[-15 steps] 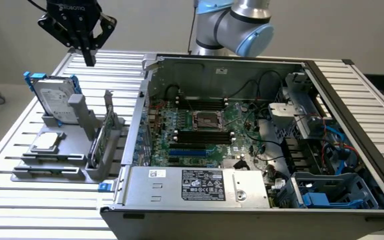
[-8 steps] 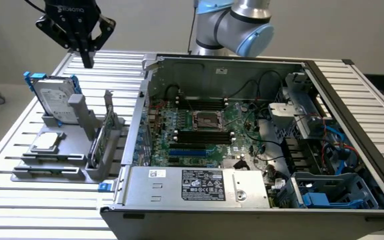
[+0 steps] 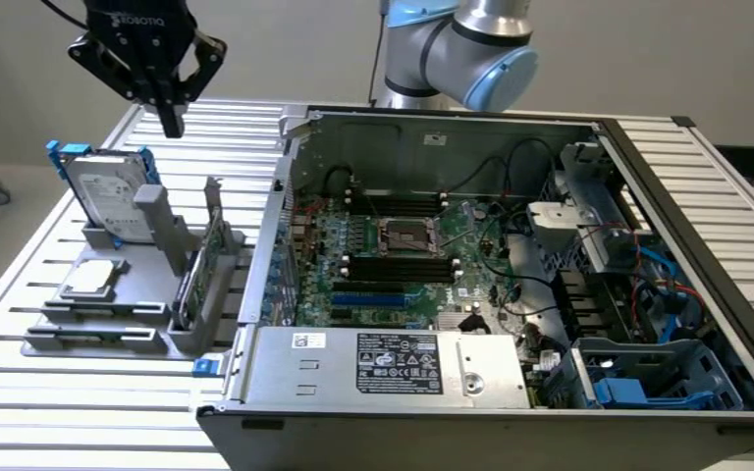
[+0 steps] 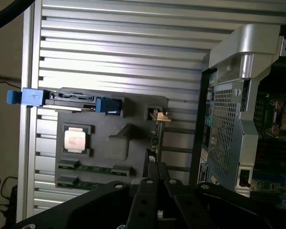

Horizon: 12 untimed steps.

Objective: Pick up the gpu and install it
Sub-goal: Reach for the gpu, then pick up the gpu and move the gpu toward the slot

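Currently at approach: gripper [image 3: 172,124], closed and empty, hovers well above the gpu [image 3: 204,270]; grasping requires opened, aligned fingers.

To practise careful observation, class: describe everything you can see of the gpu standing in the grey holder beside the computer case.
The gpu is a thin green circuit card standing on its edge in a slot of the grey holder, which sits on the slatted table beside the open computer case. A silver metal bracket stands upright at one end. Only the holder touches it. The shut tool hangs higher up, clear of it.
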Each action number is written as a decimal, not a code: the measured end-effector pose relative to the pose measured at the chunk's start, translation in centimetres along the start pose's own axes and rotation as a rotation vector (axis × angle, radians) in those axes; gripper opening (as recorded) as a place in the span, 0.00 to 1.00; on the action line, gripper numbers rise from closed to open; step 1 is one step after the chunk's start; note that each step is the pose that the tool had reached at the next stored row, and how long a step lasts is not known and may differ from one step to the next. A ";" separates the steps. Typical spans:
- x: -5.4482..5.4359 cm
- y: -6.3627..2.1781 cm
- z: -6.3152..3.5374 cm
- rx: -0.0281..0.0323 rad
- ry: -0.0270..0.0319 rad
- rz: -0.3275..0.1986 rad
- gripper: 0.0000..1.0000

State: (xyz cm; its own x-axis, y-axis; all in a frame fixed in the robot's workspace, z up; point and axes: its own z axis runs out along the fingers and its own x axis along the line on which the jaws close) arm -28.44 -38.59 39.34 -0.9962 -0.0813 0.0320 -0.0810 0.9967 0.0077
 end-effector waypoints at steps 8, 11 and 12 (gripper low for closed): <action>0.0 0.00 0.00 0.0029 -0.0193 -0.002 0.11; 0.0 0.00 0.01 0.0029 -0.0193 -0.002 0.11; 0.0 0.00 0.00 0.0029 -0.0193 -0.002 0.11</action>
State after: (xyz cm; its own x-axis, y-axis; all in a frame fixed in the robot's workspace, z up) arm -28.44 -38.59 39.33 -0.9964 -0.0836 0.0127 -0.0835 0.9965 0.0049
